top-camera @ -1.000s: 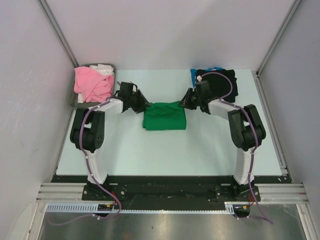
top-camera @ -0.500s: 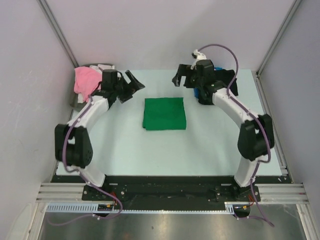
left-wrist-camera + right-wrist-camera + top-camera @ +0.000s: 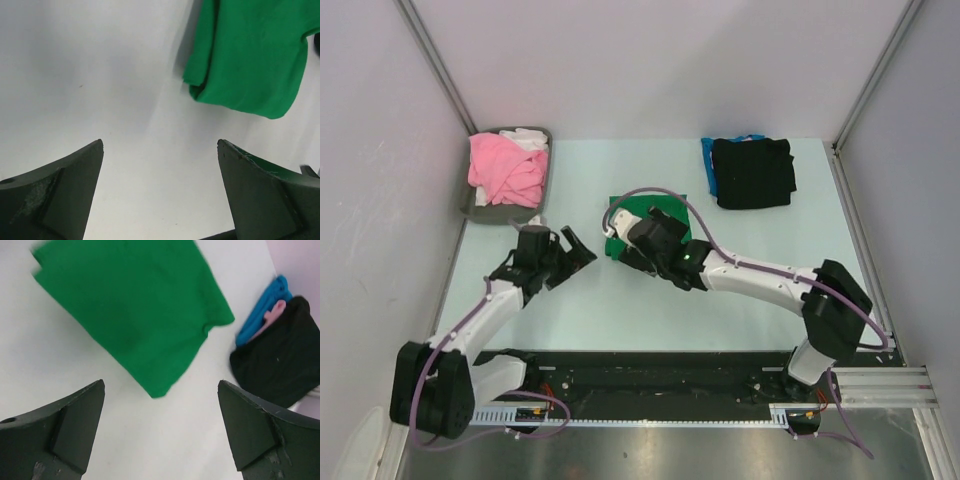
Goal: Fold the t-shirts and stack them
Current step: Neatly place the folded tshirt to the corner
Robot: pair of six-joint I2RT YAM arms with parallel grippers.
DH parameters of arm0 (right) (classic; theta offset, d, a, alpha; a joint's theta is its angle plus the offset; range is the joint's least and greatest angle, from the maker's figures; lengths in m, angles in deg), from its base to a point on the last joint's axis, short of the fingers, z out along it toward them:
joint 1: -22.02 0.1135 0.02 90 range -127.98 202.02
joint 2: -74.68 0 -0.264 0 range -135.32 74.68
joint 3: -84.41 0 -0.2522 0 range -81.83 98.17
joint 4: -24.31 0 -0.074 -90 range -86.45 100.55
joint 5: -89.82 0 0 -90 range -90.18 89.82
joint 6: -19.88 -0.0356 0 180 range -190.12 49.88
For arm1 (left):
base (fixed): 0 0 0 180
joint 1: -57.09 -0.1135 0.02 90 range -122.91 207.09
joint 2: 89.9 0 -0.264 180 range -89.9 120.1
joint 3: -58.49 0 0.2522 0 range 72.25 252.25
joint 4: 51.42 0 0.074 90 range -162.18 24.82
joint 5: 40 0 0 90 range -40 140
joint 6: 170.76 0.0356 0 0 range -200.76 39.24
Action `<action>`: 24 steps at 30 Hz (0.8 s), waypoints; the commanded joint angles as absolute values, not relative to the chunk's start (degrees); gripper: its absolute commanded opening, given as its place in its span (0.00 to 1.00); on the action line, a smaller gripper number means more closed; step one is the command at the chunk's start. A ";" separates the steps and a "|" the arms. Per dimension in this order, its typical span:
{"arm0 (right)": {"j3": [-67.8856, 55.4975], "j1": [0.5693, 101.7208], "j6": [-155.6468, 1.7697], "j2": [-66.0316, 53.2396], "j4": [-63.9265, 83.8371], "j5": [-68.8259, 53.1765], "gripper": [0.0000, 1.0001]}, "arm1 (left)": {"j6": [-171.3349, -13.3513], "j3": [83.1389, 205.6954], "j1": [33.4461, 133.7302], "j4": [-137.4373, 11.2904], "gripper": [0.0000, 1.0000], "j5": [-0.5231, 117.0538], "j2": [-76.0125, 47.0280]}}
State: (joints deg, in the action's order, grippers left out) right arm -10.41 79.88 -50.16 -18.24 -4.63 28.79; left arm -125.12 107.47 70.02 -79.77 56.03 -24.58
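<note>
A folded bright green t-shirt (image 3: 620,213) lies flat mid-table, partly hidden by my right arm. It fills the upper right of the left wrist view (image 3: 250,60) and the top of the right wrist view (image 3: 135,305). My left gripper (image 3: 578,250) (image 3: 160,150) hovers open just left of it, over bare table. My right gripper (image 3: 632,255) (image 3: 160,385) is open above the shirt's near corner, holding nothing. A folded black t-shirt (image 3: 752,172) (image 3: 275,365) sits at the back right on a blue one (image 3: 706,160) (image 3: 262,310).
A dark grey tray (image 3: 470,205) at the back left holds a crumpled pink t-shirt (image 3: 505,170) and a white one (image 3: 525,137). White walls with metal posts close in the table on three sides. My right arm reaches across the table's middle.
Both grippers let go of the green t-shirt and opened wide. The arms rose and came nearer me, the right swinging left over the shirt.
</note>
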 commanded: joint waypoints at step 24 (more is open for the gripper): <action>-24.88 88.20 -31.19 -35.79 16.25 42.61 0.99 | -125.24 98.97 61.66 -67.73 1.00 63.97 -16.07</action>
